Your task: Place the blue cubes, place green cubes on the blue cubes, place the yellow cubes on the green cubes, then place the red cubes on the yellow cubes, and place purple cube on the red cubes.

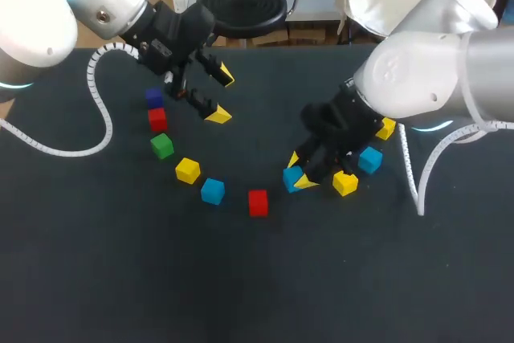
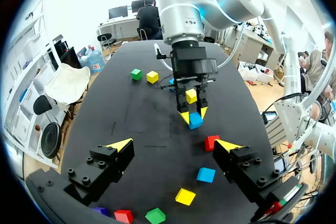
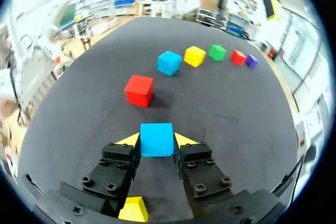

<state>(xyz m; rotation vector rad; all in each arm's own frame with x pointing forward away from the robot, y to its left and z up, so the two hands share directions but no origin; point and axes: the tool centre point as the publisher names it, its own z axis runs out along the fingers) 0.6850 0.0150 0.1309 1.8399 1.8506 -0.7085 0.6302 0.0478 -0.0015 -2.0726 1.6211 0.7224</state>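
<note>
My right gripper (image 1: 299, 176) pinches a blue cube (image 3: 156, 139), half hidden by its fingers from overhead. My left gripper (image 1: 222, 95) hangs spread wide near the purple cube (image 1: 153, 96).

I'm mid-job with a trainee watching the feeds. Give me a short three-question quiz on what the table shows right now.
1. True or false: the left claw is shut on a yellow cube.
2. Multiple choice: what colour is the cube gripped by the right claw? A red, B blue, C green.
3. Fill in: the cube lying between the purple cube and the green cube is ____.

Key:
1. False. The left claw is open and holds nothing.
2. B, the blue cube.
3. Red, the red cube.
</note>
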